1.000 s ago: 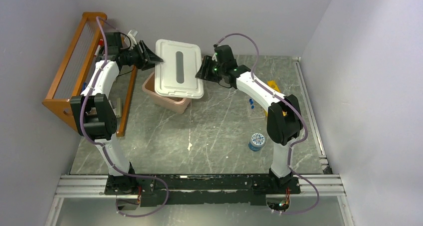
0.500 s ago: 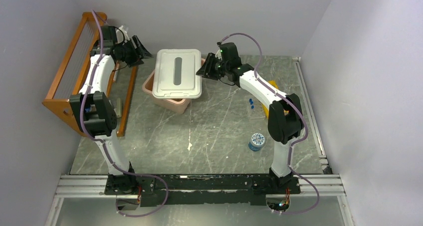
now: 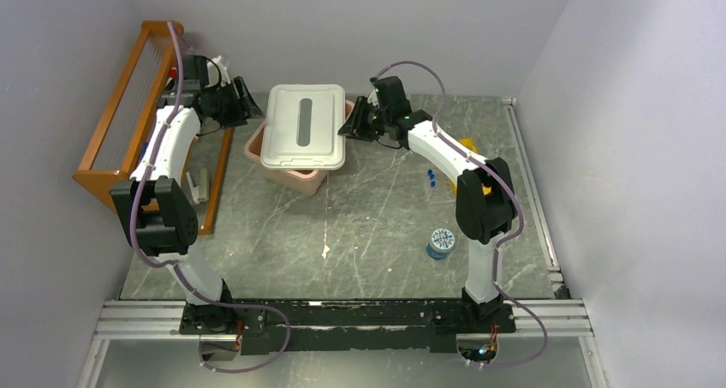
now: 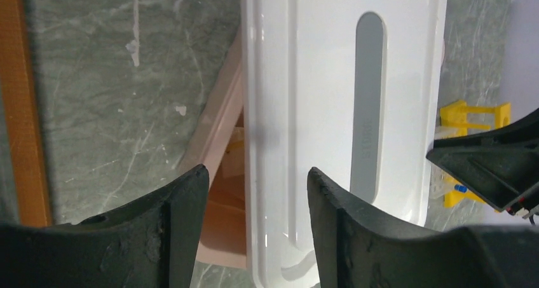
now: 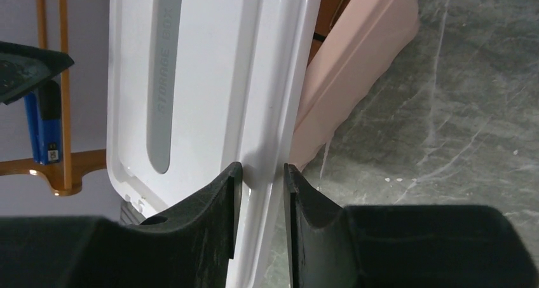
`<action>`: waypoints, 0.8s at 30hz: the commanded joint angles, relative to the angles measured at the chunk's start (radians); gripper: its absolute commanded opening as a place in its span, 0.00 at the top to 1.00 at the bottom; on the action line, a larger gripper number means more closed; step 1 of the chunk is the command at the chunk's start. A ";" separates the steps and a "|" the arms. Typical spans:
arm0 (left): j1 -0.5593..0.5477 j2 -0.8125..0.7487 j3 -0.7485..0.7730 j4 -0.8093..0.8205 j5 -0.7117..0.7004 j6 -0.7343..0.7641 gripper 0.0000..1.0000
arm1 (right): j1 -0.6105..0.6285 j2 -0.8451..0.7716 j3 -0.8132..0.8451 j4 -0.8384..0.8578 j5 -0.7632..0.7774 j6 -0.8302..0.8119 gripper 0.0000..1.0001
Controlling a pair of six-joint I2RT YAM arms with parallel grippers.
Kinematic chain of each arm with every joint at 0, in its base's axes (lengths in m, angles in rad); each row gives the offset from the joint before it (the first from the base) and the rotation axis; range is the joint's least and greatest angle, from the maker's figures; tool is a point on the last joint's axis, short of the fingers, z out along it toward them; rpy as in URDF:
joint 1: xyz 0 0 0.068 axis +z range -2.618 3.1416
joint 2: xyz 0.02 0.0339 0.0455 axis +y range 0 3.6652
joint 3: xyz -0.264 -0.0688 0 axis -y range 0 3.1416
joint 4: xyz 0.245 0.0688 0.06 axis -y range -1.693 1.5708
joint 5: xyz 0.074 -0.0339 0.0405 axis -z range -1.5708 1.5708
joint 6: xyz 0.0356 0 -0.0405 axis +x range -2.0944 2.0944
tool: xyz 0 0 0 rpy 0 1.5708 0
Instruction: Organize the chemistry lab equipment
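The white lid [image 3: 304,124] lies askew over the pink tub [image 3: 282,172]. My right gripper [image 3: 348,124] is closing on the lid's right rim, which shows between its jaws in the right wrist view [image 5: 262,173]. My left gripper [image 3: 250,107] is open and empty just left of the lid. In the left wrist view [image 4: 257,192] its jaws frame the lid's left edge [image 4: 330,110] and the tub's open corner [image 4: 219,154] without touching. The yellow tube rack [image 3: 468,146] stands behind my right arm. Two tiny blue-capped vials [image 3: 431,178] and a blue round container [image 3: 441,242] lie on the table.
The orange wooden rack [image 3: 120,122] stands along the left wall, close to my left arm. A small grey metal piece [image 3: 199,185] sits by its foot. A metal rail [image 3: 342,315] runs along the near edge. Walls close in on the back and both sides.
My left gripper has let go of the lid's left edge and drawn back to the left. The lid has shifted slightly over the tub. My right gripper is closing on the lid again.
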 commanded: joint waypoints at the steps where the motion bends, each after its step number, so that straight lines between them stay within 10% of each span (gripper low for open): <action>1: -0.023 -0.010 -0.032 -0.017 -0.001 0.037 0.38 | 0.000 -0.045 -0.073 0.024 -0.030 0.038 0.68; 24: -0.103 0.130 0.073 0.003 0.035 0.073 0.68 | 0.026 -0.186 -0.430 0.407 -0.171 0.348 0.78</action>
